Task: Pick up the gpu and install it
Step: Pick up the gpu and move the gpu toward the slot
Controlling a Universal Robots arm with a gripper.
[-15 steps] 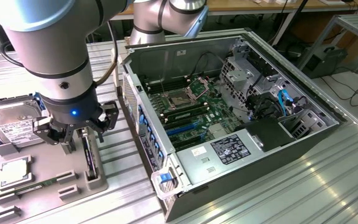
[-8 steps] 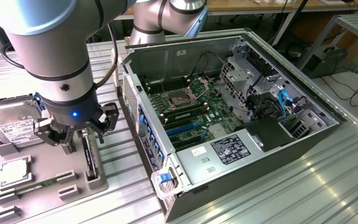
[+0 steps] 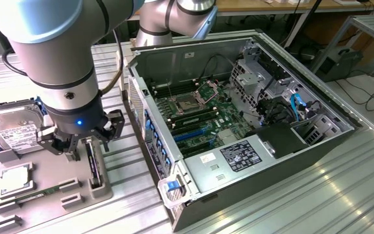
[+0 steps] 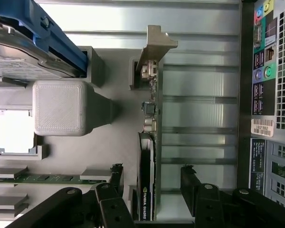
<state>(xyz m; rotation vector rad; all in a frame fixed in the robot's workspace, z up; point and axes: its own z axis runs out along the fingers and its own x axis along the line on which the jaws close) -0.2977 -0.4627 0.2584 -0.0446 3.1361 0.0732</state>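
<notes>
The gpu (image 3: 95, 166) is a thin dark card standing on edge in a slot at the exterior view's right side of the grey parts tray (image 3: 50, 165). In the wrist view the gpu (image 4: 146, 190) shows edge-on, with its beige metal bracket (image 4: 154, 45) at the far end. My gripper (image 3: 88, 145) hangs just above the card's upper end. Its jaws are open, and the gripper (image 4: 151, 168) straddles the card with one black fingertip (image 4: 116, 171) on each side, clear of it. Nothing is held.
An open computer case (image 3: 252, 58) lies at the exterior view's right, its motherboard (image 3: 194, 112) exposed. The tray also carries a hard drive (image 3: 15, 129), a processor (image 3: 15, 178) and a green memory stick (image 3: 37, 195). A grey block (image 4: 59, 107) stands beside the gpu slot.
</notes>
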